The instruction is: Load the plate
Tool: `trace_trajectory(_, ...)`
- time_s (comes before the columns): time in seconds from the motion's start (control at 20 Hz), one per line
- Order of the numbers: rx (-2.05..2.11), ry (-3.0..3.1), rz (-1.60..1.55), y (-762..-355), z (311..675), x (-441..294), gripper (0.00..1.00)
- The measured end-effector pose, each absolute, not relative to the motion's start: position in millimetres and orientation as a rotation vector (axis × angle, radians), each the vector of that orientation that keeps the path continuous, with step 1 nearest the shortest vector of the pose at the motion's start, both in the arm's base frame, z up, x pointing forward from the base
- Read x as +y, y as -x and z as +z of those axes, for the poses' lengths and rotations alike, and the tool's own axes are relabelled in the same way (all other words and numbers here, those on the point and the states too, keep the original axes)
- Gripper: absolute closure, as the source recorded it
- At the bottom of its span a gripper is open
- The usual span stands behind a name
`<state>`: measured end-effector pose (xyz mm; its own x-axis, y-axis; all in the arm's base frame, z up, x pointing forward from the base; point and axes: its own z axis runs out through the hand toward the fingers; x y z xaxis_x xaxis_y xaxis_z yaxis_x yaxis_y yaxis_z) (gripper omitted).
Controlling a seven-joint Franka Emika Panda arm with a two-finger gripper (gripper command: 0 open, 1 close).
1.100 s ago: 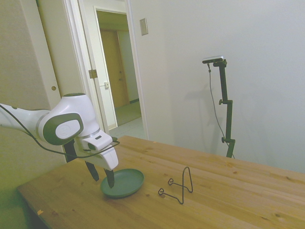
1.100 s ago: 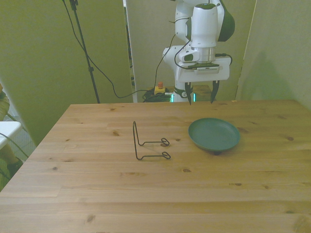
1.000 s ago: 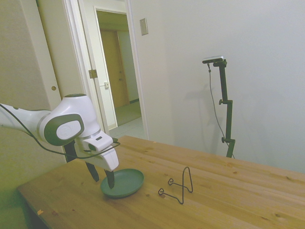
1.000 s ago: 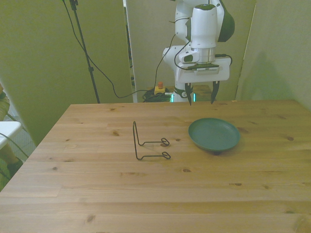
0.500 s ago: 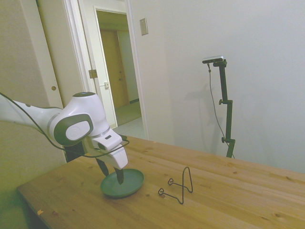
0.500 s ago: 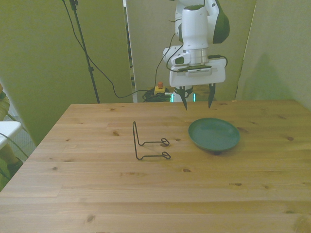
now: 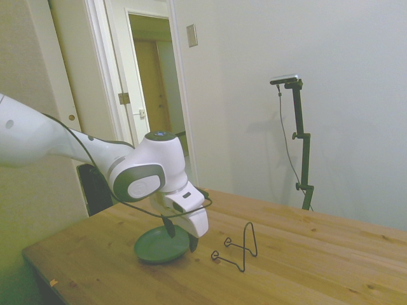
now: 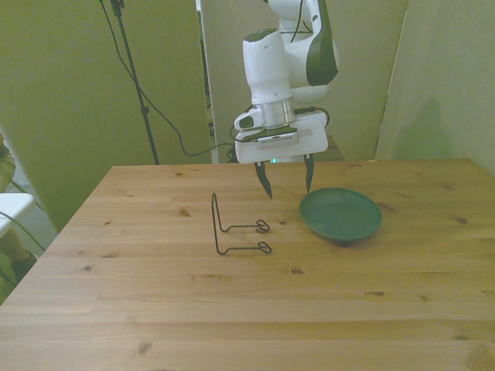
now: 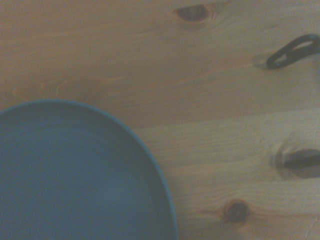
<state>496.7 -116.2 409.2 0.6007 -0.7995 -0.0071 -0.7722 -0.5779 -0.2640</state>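
The plate point(image 8: 341, 213) is seen flat on the wooden table point(image 8: 232, 309), with the wire stand point(image 8: 236, 228) near it toward the front view's left. The gripper point(image 8: 287, 182) is held above the table over the gap between the 2, at about 10 o'clock from the plate's centre as the front view shows it. From the gripper, the plate is therefore found at roughly 4 o'clock, with its near rim just beside the finger on the front view's right. Being round, the plate has no long axis to be matched.

In the side view, the gripper point(image 7: 181, 236) is seen low over the rim of the plate point(image 7: 156, 244), on the side that faces the wire stand point(image 7: 238, 248). That rim is not touched.

The fingers are spread wide and point downward; nothing is held between them.

In the wrist view, only an arc of the plate point(image 9: 75, 175), bare table point(image 9: 210, 120) and part of the wire stand are shown.

As a judgement, a rim grasp is being lined up, and the plate is not yet lifted.
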Motion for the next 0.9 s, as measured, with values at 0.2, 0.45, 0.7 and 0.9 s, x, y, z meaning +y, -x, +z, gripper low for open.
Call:
trace_trajectory(0.2,1.308,2.531,-0.104,-500.8,400.0,-121.6,0.00)
trace_trajectory(0.45,1.319,2.500,-0.065,-501.7,392.3,-125.6,0.00)
trace_trajectory(0.7,1.327,2.451,-0.010,-501.3,381.0,-128.0,0.00)
trace_trajectory(0.9,1.325,2.440,0.016,-502.5,371.8,-127.9,0.00)
